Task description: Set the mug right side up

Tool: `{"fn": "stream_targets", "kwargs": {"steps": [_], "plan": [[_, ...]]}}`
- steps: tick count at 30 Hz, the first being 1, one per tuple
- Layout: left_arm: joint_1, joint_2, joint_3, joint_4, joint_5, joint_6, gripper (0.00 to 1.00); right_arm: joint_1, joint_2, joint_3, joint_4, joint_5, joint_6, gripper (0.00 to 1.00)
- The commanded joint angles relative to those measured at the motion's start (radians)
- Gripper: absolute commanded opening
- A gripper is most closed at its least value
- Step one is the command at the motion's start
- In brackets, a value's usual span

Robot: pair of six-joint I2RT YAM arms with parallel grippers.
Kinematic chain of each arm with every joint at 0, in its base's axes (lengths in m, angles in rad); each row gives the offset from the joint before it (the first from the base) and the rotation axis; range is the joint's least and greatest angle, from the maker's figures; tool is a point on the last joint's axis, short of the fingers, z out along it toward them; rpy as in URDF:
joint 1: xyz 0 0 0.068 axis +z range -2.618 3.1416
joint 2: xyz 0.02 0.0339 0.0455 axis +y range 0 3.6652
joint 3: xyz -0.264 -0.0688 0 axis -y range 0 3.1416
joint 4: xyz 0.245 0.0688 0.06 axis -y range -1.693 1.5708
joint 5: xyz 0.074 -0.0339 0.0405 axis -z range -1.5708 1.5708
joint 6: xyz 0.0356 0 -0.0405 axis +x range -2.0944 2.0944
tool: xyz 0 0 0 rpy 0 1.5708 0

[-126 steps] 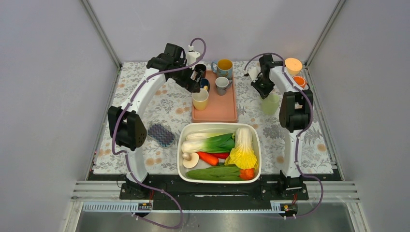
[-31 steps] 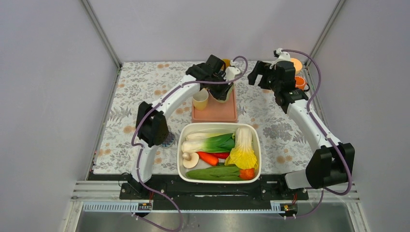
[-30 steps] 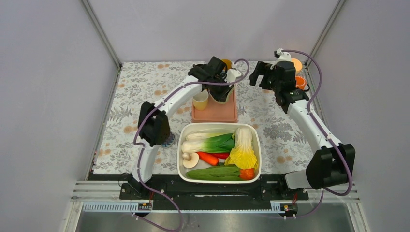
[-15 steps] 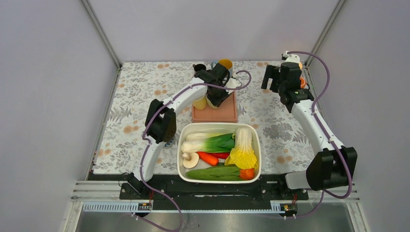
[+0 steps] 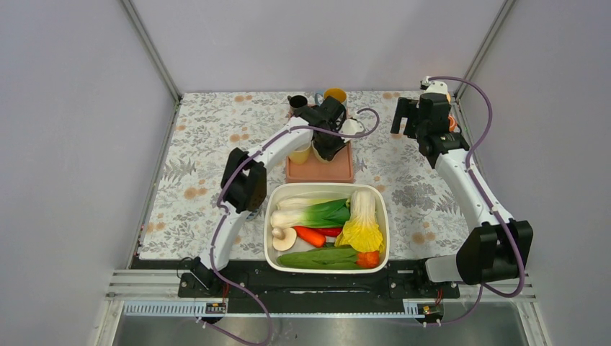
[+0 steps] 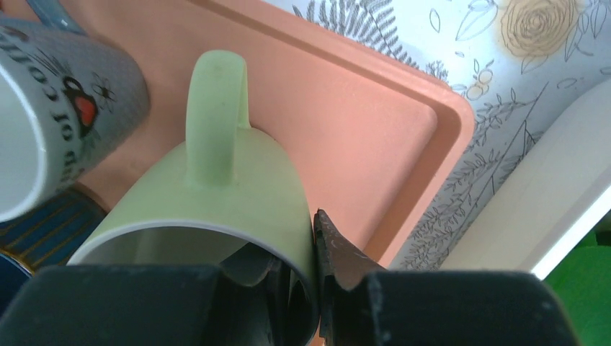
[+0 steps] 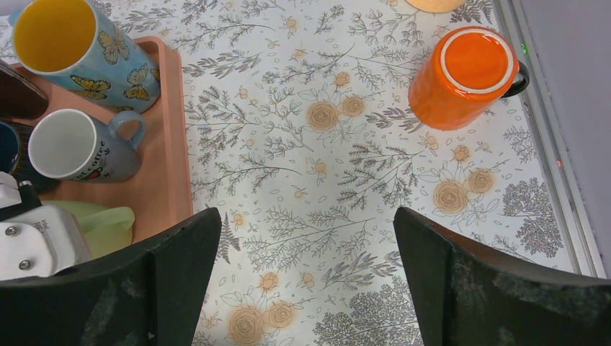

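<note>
Up in our left gripper (image 6: 306, 263), one finger inside the rim & one outside, we've got the pale green handled mug (image 6: 230, 194) pinched tight, mouth facing the wrist cam, salmon-pink rectangular tray (image 6: 353, 115) just beyond it. Our right gripper (image 7: 302, 231) is spread wide w/ nothing in it.

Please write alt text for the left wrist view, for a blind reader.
The left gripper pinches the wall of a pale green mug, one finger inside and one outside, over a pink tray. A grey mug sits beside it.
</note>
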Motion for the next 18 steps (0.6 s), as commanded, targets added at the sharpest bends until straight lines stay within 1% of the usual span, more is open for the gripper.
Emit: {"fn": "stream_targets", "kwargs": {"steps": [1,7,18], "plan": [[-0.007,0.033,0.104,0.065,-0.003,0.036,0.00,-0.007,-0.043,0.033,0.020,0.021,-0.023,1.00],[-0.009,0.077,0.138,0.069,-0.035,0.058,0.00,-0.010,-0.049,0.036,0.020,0.031,-0.049,0.99],[-0.001,0.127,0.178,0.125,-0.109,0.093,0.00,-0.014,-0.046,0.050,0.020,0.018,-0.065,1.00]]}}
